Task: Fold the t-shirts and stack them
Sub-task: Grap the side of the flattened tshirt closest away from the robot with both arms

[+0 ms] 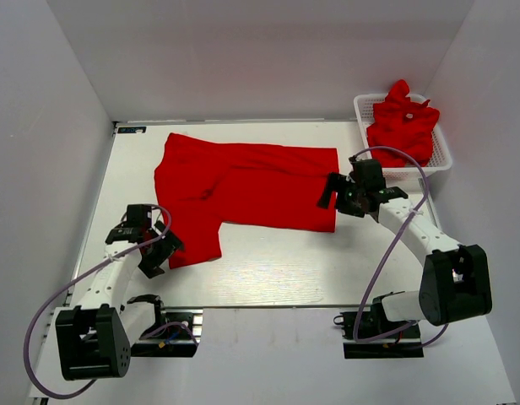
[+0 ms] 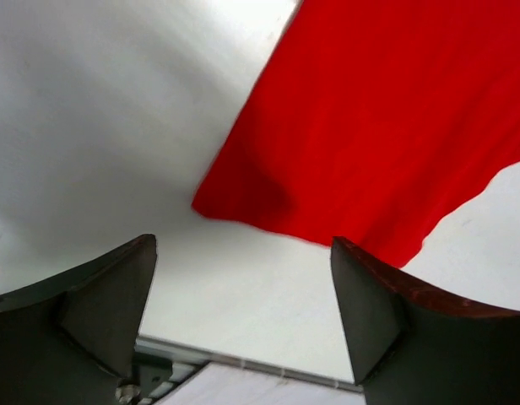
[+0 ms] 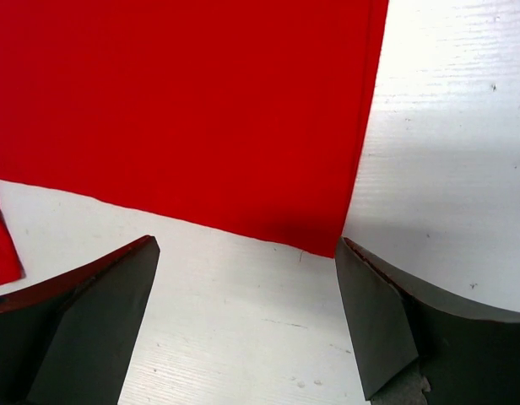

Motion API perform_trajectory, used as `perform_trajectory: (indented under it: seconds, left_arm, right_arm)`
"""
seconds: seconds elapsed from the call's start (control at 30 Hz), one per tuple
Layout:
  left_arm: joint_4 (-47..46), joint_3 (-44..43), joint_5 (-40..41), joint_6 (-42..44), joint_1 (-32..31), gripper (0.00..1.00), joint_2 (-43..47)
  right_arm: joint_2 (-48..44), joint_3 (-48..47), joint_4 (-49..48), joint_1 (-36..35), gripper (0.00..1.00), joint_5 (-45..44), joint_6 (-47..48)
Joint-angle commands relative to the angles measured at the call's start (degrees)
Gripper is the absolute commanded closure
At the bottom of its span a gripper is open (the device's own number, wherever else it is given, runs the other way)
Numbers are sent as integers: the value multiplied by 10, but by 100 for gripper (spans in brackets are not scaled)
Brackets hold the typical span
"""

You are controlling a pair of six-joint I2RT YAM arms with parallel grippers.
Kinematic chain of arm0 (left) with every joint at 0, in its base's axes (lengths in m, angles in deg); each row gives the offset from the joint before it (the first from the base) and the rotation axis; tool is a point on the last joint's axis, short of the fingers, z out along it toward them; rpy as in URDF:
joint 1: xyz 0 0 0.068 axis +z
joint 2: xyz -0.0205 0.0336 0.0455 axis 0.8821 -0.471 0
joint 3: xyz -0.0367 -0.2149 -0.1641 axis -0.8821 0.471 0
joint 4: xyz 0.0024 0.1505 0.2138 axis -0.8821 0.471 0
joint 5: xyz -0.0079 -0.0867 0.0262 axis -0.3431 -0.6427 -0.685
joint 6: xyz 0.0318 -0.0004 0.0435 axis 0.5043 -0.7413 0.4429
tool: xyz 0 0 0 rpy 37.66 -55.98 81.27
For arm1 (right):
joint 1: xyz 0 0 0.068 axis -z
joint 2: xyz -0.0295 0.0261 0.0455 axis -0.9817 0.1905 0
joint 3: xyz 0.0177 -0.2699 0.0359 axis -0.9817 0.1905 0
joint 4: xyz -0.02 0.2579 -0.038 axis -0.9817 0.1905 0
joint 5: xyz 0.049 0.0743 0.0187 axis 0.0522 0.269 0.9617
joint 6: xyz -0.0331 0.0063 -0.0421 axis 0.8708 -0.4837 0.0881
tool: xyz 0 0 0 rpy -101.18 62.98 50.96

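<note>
A red t-shirt [image 1: 243,186] lies spread flat on the white table, its hem to the right and a sleeve hanging down at the lower left. More red t-shirts [image 1: 403,123] are heaped in the white basket [image 1: 446,158] at the back right. My left gripper [image 1: 156,251] is open and empty, just left of the sleeve's lower corner [image 2: 243,202]. My right gripper [image 1: 340,198] is open and empty, over the table at the shirt's lower right corner [image 3: 340,240]. The fingers [image 3: 370,321] touch no cloth.
White walls close in the table at the back and both sides. The table's front edge [image 1: 268,308] runs just past the arm bases. Bare table [image 1: 277,261] lies between the shirt and the front edge.
</note>
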Motion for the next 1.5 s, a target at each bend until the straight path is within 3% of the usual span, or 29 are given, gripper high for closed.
perform_trajectory:
  seconds: [0.0,0.07,0.17,0.27,0.37,0.4,0.47,0.5,0.77,1.03,1.23,1.37,1.43,1.47]
  left_arm:
    - [-69,6,22,-10,-1,9,-13]
    - [-90,20,22,-5,-1,10,-24]
    - [-126,35,5,-5,-1,23,-51]
    - [-131,53,0,0,-1,27,-64]
    - [-131,64,0,0,-1,48,-59]
    - [-137,70,0,0,-1,60,-59]
    - [-137,70,0,0,-1,76,-46]
    - [-142,70,-8,0,-1,100,-46]
    - [-155,41,-51,26,-1,100,-27]
    - [-136,0,-73,36,-1,100,-22]
    - [-136,-6,-87,36,-1,100,-17]
    - [-150,-19,-111,42,-1,100,-17]
    - [-150,-27,-111,42,-1,100,-17]
    - [-150,-36,-116,42,-1,100,-17]
  right_arm:
    - [-12,-1,-5,-1,10,9,-9]
    - [-7,-3,-8,-1,10,9,-12]
    - [2,-5,-9,1,10,4,-20]
    - [5,-8,-9,0,10,-3,-23]
    - [10,-14,-6,-1,10,-7,-23]
    - [11,-14,-5,-1,10,-10,-23]
    - [12,-14,-5,-1,10,-8,-21]
    - [13,-15,0,-1,10,-6,-19]
    - [11,15,34,-8,10,-3,-13]
    - [66,43,-11,-20,10,19,-44]
    - [93,62,-48,-20,16,5,-75]
    - [105,64,-68,-18,32,-11,-92]
    - [105,64,-69,-20,45,-17,-100]
    - [105,64,-70,-19,57,-22,-102]
